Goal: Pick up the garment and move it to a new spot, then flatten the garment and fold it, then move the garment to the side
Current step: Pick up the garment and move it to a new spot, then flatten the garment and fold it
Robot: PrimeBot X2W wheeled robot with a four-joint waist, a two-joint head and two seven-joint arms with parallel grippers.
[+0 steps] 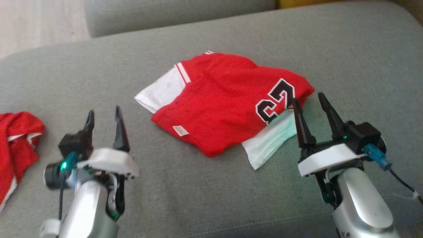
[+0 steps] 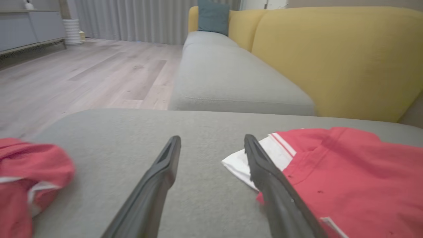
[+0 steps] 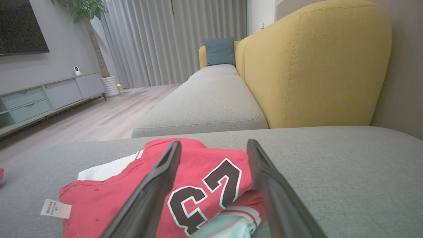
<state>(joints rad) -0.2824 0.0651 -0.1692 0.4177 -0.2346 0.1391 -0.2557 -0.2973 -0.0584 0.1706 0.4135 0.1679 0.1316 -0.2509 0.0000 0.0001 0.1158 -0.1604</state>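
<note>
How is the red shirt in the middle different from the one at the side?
The middle jersey lies folded and fairly flat; the side garment is a crumpled heap. The middle jersey shows a black number and a white label; the side garment shows neither. Both are red with white trim, on the grey cushion.

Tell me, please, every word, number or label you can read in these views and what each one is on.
"23": black number with a white outline, on the red garment; it lies tilted in the head view.
White tag at the same garment's edge: printed, but too small to read.
Nothing else is legible.
</note>
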